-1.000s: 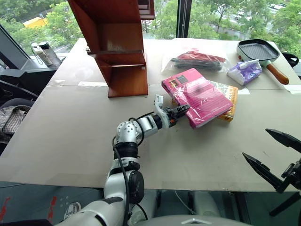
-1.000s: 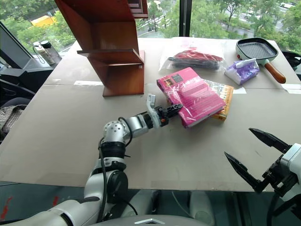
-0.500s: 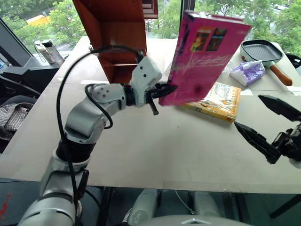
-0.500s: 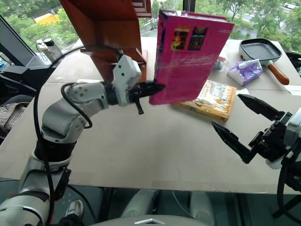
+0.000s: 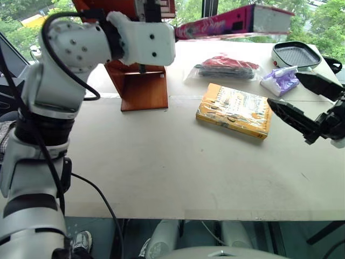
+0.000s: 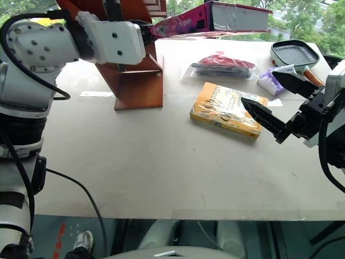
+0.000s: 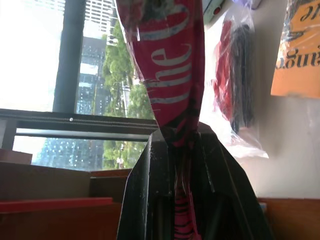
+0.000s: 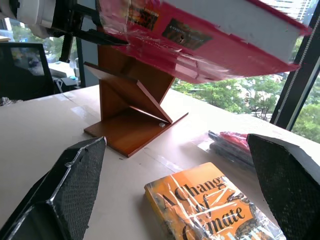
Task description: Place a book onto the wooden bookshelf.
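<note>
The pink book [image 5: 232, 20] hangs high over the table, lying nearly flat with its page edge toward me. My left gripper [image 7: 181, 147] is shut on one end of it, just in front of the upper part of the wooden bookshelf [image 5: 143, 81]. The reddish-brown bookshelf stands at the table's back left. My right gripper [image 5: 283, 89] is open and empty at the right, hovering above the right edge of a yellow-orange book [image 5: 234, 108] that lies flat on the table.
At the back right lie a clear bag [image 5: 226, 67] with red and dark contents, a purple packet [image 5: 280, 81] and a square frying pan [image 5: 294, 56] with a wooden handle. The pale table [image 5: 161, 162] reaches to a window behind.
My left arm has lifted the pink book off the yellow-orange one, swung it upright, then laid it flat high beside the bookshelf. My open right gripper has risen and moved forward.
</note>
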{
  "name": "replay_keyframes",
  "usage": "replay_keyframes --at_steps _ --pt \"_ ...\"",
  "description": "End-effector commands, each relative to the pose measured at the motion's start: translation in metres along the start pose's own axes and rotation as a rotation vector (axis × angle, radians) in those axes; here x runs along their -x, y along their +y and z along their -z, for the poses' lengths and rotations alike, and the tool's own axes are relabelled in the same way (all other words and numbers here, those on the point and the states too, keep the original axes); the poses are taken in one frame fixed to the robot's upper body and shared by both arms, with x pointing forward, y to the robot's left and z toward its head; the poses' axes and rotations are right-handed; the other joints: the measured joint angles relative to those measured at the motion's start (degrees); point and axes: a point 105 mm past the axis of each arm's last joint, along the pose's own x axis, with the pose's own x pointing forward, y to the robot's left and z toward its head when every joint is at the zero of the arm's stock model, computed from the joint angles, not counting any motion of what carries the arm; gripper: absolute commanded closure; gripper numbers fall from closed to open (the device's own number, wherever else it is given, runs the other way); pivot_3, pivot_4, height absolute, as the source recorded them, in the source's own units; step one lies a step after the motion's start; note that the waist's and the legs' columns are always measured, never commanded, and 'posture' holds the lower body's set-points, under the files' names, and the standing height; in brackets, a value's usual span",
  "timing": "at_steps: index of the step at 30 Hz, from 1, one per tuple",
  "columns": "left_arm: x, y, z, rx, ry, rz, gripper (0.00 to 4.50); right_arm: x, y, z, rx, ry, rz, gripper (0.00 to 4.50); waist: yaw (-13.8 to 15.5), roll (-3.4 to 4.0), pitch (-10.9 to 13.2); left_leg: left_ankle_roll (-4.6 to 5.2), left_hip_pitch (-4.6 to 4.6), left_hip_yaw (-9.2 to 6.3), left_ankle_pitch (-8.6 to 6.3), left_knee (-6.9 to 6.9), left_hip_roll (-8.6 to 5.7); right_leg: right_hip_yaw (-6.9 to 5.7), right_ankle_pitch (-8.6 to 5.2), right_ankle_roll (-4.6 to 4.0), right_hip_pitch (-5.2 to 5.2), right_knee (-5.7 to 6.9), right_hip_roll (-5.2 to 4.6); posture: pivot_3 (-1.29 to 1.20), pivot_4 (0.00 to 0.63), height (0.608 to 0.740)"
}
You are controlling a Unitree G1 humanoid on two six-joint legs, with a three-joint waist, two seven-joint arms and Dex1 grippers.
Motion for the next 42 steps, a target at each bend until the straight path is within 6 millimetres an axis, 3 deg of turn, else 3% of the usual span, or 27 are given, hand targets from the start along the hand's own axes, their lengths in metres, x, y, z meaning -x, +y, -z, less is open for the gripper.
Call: replay_keyframes --at_steps 1,5,8,11,16,19,24,25,29,31,36,40,42 --pt "0.027 0.021 0.040 0.036 0.227 0.009 4.48 -0.003 0.000 -0.011 0.043 -0.030 -0.031 0.00 -0.69 0.00 0.06 0.04 0.00 -0.02 -0.02 0.01 0.00 0.00 0.00 0.00 0.00 0.03 0.02 0.00 0.150 0.740" --pt "0.040 0.026 0.066 0.079 0.388 0.068 4.48 -0.001 -0.002 -0.018 0.076 -0.013 -0.106 0.00 -0.99 -0.12 0.27 0.22 0.01 -0.07 -0.11 0.11 0.00 -0.05 -0.01 0.01 -0.01 0.15 0.04 0.00 0.150 0.740" --pt "0.042 0.019 0.082 0.074 0.468 0.152 4.48 0.007 -0.004 -0.025 0.094 0.012 -0.176 0.00 -0.86 -0.13 0.28 0.21 -0.02 -0.08 -0.11 0.15 -0.01 -0.07 -0.01 0.01 0.01 0.12 0.04 0.00 0.150 0.740" --pt "0.040 0.015 0.087 0.075 0.492 0.191 4.48 0.015 -0.009 -0.026 0.092 0.047 -0.198 0.00 -0.91 -0.16 0.30 0.21 -0.02 -0.08 -0.11 0.15 0.00 -0.07 -0.01 0.01 0.00 0.15 0.04 0.00 0.150 0.740" --pt "0.044 -0.012 0.112 0.148 0.624 0.301 4.48 0.026 -0.019 -0.032 0.132 0.000 -0.268 0.00 -1.25 -0.25 0.35 0.22 -0.03 -0.03 -0.12 0.17 0.00 -0.03 -0.01 0.01 0.00 0.17 0.03 0.00 0.150 0.740" --pt "0.034 -0.016 0.125 0.148 0.662 0.268 4.48 0.025 -0.020 -0.035 0.098 -0.042 -0.293 0.00 -1.39 -0.09 0.31 0.22 0.12 0.04 -0.12 0.16 0.02 0.05 -0.01 0.01 0.00 0.28 0.03 0.00 0.150 0.740" --pt "0.012 -0.042 0.132 0.162 0.651 0.297 4.48 0.022 -0.024 -0.032 0.093 -0.056 -0.300 0.00 -0.94 0.05 0.26 0.24 0.63 0.07 -0.06 0.23 0.04 0.16 -0.03 0.04 0.14 1.05 0.06 0.00 0.150 0.740" --pt "0.013 -0.047 0.134 0.175 0.659 0.316 4.03 0.022 -0.025 -0.031 0.090 -0.051 -0.299 0.00 -0.91 0.07 0.25 0.28 0.93 0.08 -0.04 0.22 0.05 0.18 -0.15 0.23 0.44 1.09 0.07 0.00 0.150 0.740" --pt "0.014 -0.029 0.122 0.199 0.619 0.230 2.37 0.021 -0.025 -0.031 0.085 -0.047 -0.291 0.00 -1.32 0.08 0.24 0.32 1.16 0.24 -0.01 0.22 0.21 0.36 -0.18 0.27 0.57 1.09 0.20 0.00 0.150 0.740" --pt "0.022 -0.018 0.106 0.222 0.552 0.210 1.39 0.022 -0.025 -0.032 0.082 -0.038 -0.283 0.00 -1.30 -0.02 0.30 0.31 0.97 0.24 0.00 0.24 0.24 0.40 -0.10 0.17 0.38 1.09 0.21 0.00 0.150 0.740" --pt "0.053 -0.017 0.068 0.453 0.292 0.218 1.39 0.027 -0.025 -0.032 0.071 -0.019 -0.262 0.00 -1.63 -0.06 0.30 0.00 -0.31 0.11 0.16 0.39 0.25 0.48 0.01 -0.03 -0.84 1.11 0.11 0.00 0.150 0.740" --pt "0.099 -0.006 0.069 0.596 0.197 0.048 1.39 0.026 -0.024 -0.028 0.052 -0.043 -0.220 0.00 -2.17 -0.04 0.28 -0.02 -1.03 0.07 0.16 0.77 0.27 0.24 0.01 -0.03 -1.28 1.09 0.02 0.00 0.150 0.740" --pt "0.103 -0.004 0.048 0.787 0.016 0.002 1.39 0.024 -0.022 -0.020 0.031 -0.041 -0.208 0.00 -1.99 -0.16 0.35 -0.01 -1.03 0.05 0.15 0.85 0.25 0.19 0.01 -0.03 -1.27 0.99 0.00 0.00 0.150 0.740"
